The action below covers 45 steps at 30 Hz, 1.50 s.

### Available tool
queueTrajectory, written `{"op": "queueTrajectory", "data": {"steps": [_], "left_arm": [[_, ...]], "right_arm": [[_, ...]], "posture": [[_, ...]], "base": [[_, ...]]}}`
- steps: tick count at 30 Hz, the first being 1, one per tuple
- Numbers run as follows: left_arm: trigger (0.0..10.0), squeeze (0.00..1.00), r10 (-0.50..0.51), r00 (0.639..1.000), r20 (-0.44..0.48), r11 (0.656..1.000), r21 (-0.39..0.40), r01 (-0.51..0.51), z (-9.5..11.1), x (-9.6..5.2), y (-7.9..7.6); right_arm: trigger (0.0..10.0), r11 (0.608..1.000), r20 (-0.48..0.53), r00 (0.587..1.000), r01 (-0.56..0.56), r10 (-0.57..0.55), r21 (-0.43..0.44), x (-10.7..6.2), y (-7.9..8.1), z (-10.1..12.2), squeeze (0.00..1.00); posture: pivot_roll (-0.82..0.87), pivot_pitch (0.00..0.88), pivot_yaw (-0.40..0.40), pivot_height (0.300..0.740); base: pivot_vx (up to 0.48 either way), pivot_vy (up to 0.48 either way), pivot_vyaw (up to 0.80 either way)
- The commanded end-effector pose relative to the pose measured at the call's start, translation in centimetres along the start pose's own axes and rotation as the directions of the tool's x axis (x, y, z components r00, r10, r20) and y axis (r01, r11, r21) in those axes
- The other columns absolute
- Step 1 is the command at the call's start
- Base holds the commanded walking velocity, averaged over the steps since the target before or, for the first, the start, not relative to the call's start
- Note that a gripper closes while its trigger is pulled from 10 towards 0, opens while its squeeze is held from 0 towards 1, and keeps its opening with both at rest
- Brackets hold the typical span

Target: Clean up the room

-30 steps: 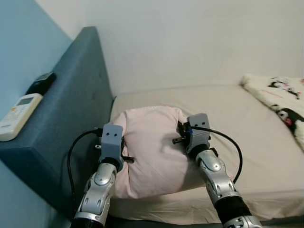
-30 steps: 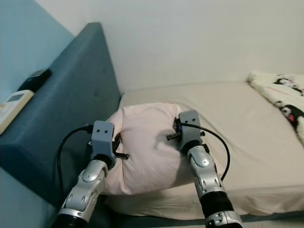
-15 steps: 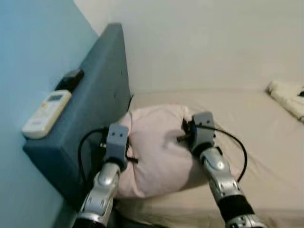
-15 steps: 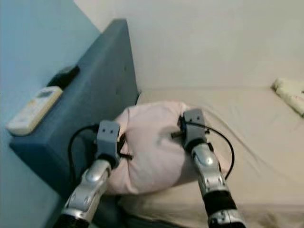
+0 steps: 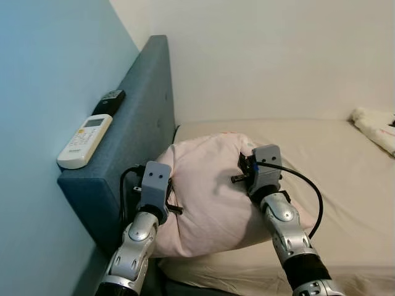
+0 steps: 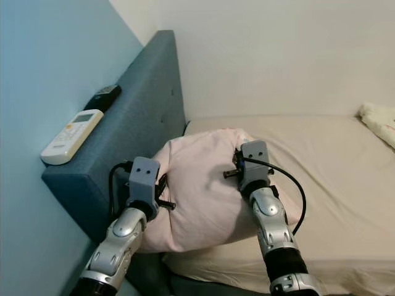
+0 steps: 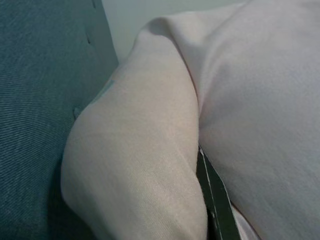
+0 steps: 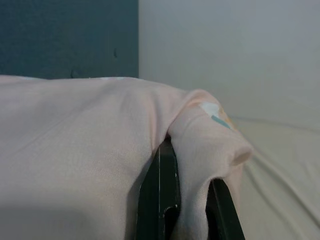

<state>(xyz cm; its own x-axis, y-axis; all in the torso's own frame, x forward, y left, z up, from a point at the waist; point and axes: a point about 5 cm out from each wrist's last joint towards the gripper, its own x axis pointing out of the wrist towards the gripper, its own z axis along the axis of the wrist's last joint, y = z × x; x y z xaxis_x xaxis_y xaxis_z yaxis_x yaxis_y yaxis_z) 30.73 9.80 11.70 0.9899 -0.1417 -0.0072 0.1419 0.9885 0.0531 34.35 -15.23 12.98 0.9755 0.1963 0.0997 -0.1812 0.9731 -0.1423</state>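
1. Pillow (image 5: 210,188) first: the pink cushion sits at the head end of the bed (image 5: 345,179), held between both arms, its near-left side just beside the blue headboard (image 5: 145,117).
2. Left gripper (image 7: 212,197) has a fold of the pillow's left edge pinched between its fingers (one black finger shows under the cloth in the left wrist view; the other is hidden, so the clamp is my reading).
3. Right gripper (image 8: 182,200) is closed on a bunched corner at the pillow's right side, cloth wedged between its two black fingers.
4. The relation that matters: the headboard lies to the left of the pillow, and the left arm is the nearer one to it.
5. The pillow's long axis appears to run across between the two grippers, roughly square to the headboard, so it probably needs swinging flat against it.
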Motion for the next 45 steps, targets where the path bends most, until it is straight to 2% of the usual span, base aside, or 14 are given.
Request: {"op": "queueTrajectory", "data": {"steps": [1,8,12,17,23,34,40,45], "left_arm": [[10.0,0.0,0.016,0.998,0.055,1.0,0.012,-0.016,1.0,0.0,0.3],[10.0,0.0,0.041,0.999,0.021,0.998,0.054,-0.042,0.8,0.3,0.5],[10.0,0.0,0.066,0.998,0.001,0.997,0.026,-0.066,0.6,0.4,0.8],[10.0,0.0,0.074,0.997,-0.018,0.997,0.03,-0.073,0.4,0.5,0.9],[10.0,0.0,0.1,0.994,-0.051,0.995,0.031,-0.099,0.1,0.6,1.1],[10.0,0.0,0.093,0.995,-0.048,0.995,0.045,-0.091,0.2,0.7,1.0],[10.0,0.0,0.124,0.99,-0.061,0.991,0.053,-0.121,0.2,0.9,1.2],[10.0,0.0,0.155,0.985,-0.078,0.988,0.011,-0.155,-0.1,1.0,1.6]], "right_arm": [[10.0,1.0,0.031,0.999,-0.018,0.018,0.008,0.2,0.5,0.5,0.0],[10.0,1.0,0.028,1.0,-0.011,0.011,0.016,0.1,0.5,0.4,0.0],[10.0,1.0,0.024,1.0,-0.011,0.01,0.015,0.1,0.5,0.4,0.0],[10.0,1.0,-0.003,1.0,0.009,-0.009,-0.01,0.2,0.3,0.1,0.0],[10.0,0.995,-0.036,0.998,0.053,-0.056,-0.081,0.5,-0.1,-0.2,0.0],[10.0,0.997,-0.035,0.998,0.056,-0.058,-0.061,0.4,-0.4,-0.3,0.0],[10.0,0.996,-0.037,0.998,0.057,-0.059,-0.065,0.4,-0.3,-0.3,0.0],[10.0,0.996,-0.035,0.998,0.057,-0.059,-0.064,0.5,-0.3,-0.3,0.0]], "posture": [[-0.01,0.06,0.024,0.74],[-0.01,0.065,0.027,0.74],[-0.01,0.065,0.028,0.74],[-0.01,0.069,0.029,0.74],[0.0,0.073,0.03,0.74],[-0.01,0.075,0.031,0.74],[-0.01,0.072,0.03,0.74],[-0.01,0.067,0.028,0.74]], "base": [[0.0,0.0,0.0],[0.0,-0.346,0.0],[0.0,-0.12,0.0],[0.0,0.0,0.0],[0.0,0.0,0.0],[0.0,0.0,0.0],[0.0,-0.48,0.0],[0.0,0.0,0.0]]}}
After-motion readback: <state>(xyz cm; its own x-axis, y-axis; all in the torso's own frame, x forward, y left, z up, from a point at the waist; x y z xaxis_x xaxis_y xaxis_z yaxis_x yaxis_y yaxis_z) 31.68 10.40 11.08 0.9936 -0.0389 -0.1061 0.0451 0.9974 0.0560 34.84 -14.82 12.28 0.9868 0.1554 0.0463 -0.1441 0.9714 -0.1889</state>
